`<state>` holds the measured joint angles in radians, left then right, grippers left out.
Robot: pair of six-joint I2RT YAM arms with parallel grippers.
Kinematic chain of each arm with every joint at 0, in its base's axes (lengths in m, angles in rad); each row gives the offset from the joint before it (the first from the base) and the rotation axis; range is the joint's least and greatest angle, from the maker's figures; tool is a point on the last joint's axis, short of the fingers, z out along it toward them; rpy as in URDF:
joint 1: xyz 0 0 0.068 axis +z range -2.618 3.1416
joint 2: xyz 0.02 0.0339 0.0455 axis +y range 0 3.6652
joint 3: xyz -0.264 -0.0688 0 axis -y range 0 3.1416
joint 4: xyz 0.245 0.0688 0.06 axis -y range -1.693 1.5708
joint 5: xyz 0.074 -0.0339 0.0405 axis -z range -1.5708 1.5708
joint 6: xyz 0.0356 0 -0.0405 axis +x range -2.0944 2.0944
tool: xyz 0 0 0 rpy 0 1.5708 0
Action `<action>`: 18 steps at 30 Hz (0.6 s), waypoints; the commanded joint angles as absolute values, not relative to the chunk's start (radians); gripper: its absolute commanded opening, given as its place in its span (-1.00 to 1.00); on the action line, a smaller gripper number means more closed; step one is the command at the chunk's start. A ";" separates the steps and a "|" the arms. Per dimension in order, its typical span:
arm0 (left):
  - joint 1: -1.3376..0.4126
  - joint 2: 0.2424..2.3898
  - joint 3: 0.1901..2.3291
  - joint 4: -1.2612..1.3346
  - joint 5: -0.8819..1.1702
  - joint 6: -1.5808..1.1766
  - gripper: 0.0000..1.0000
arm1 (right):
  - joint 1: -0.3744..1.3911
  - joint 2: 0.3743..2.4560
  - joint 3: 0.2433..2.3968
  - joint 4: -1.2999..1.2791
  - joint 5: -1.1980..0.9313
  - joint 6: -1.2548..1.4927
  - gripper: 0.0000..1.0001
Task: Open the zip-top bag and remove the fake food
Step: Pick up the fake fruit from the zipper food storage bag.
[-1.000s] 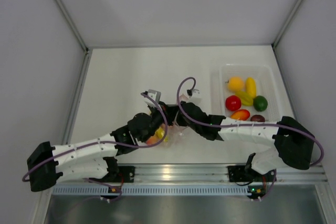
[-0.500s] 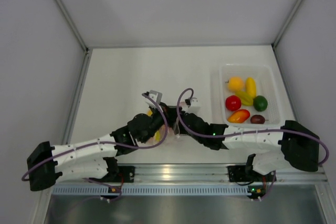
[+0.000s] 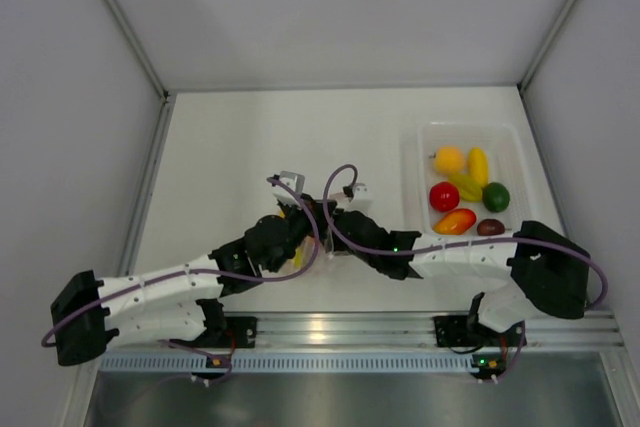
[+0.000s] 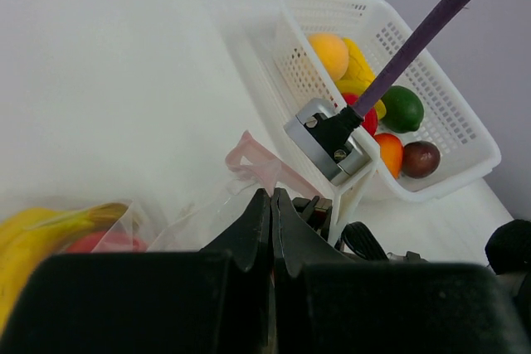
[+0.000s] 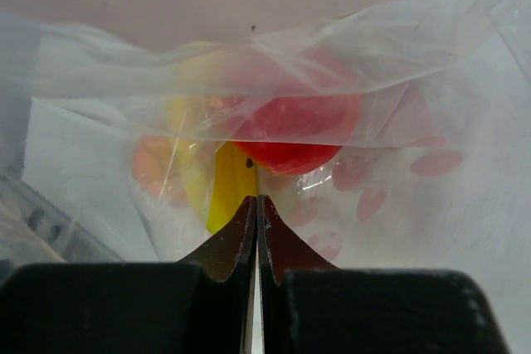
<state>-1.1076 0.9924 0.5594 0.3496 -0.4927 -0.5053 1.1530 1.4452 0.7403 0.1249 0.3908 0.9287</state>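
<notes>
**Q:** What are the two tools doing?

**A:** The left gripper has its jaws pressed together on the clear film of the zip-top bag. The right gripper faces it, almost tip to tip. Its jaws are also closed flat. The film lies right at their tips, but I cannot tell whether any is pinched.

**Q:** Where is the fake food?

**A:** Some is inside the bag. Just past the right gripper's tips is a yellow banana, and behind that a red fruit. The bag's pink zip strip stands up just ahead of the left gripper's tips.

**Q:** And further off?

**A:** Ahead and to the right of the left gripper, beyond the right arm's purple cable, a white basket sits on the table. It holds an orange, a lime and a dark purple piece.
</notes>
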 commanded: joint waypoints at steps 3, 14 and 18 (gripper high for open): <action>-1.169 0.948 0.650 0.479 -0.354 -0.543 -1.00 | 1.091 1.502 0.752 0.163 0.327 0.911 -1.00; -1.170 0.989 0.764 0.367 -0.348 -0.497 -1.00 | 1.072 1.387 0.655 0.218 0.331 0.907 -1.00; -1.178 1.035 0.778 0.367 -0.327 -0.523 -1.00 | 1.072 1.381 0.704 0.233 0.308 0.873 -1.00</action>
<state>-1.1679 1.0161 0.7193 0.2901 -0.3691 -0.5007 1.0744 1.4094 0.6476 0.1726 0.3290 0.9073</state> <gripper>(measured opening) 0.021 0.005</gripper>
